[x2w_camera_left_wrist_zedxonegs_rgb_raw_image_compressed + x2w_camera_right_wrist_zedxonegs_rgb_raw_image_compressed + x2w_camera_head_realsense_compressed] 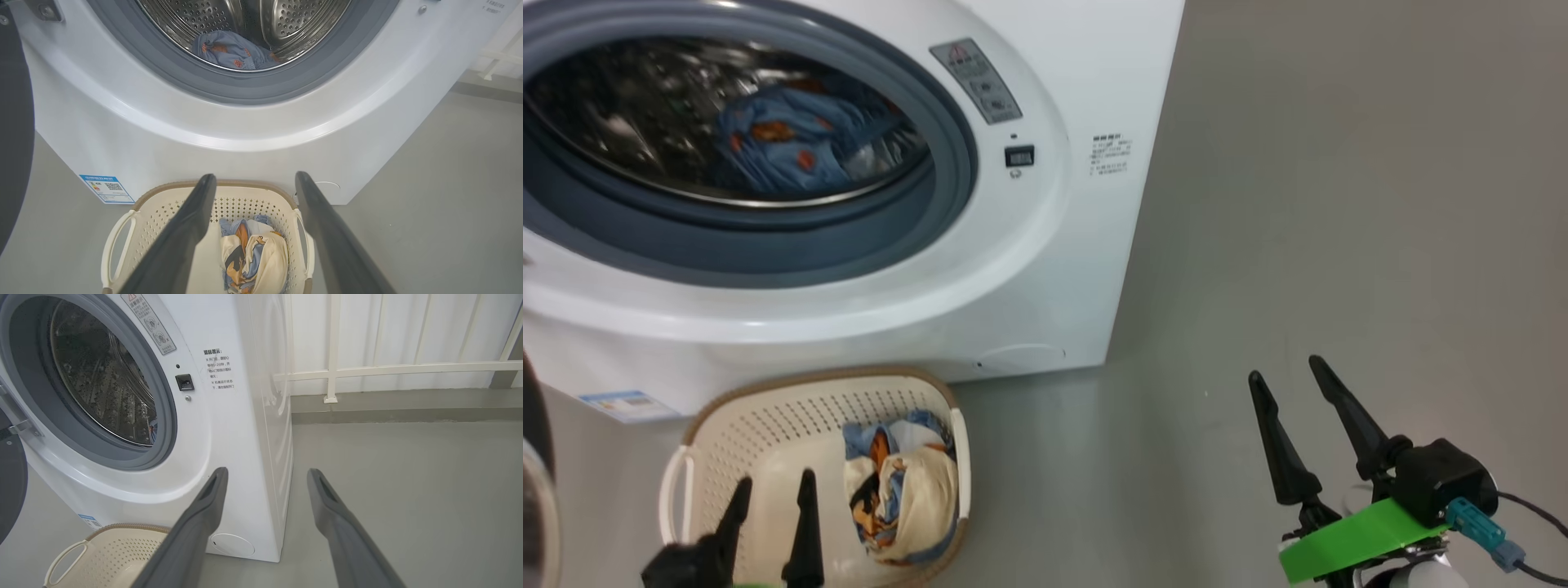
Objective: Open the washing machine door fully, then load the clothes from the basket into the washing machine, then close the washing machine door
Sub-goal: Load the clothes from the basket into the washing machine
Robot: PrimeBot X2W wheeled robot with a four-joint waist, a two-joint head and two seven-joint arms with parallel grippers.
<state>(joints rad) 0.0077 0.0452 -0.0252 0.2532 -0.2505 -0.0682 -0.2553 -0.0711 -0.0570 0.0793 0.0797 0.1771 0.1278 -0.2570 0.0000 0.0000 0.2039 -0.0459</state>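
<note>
Basket point(817, 377) set on the floor point(1339, 204) before the washing machine point(1045, 269), clothes point(903, 490) piled in its right half, another garment point(784, 147) laid in the drum point(645, 106), door point(14, 122) swung open at left, left end effector point(775, 478) held over the basket.

The washing machine point(1045, 269) is seen with its black door point(12, 122) swung open at the left. One blue printed garment point(784, 143) is laid in the steel drum point(629, 106). A blue-and-cream bundle point(903, 490) is left in the cream basket point(768, 425), set on the floor just before the machine.
</note>
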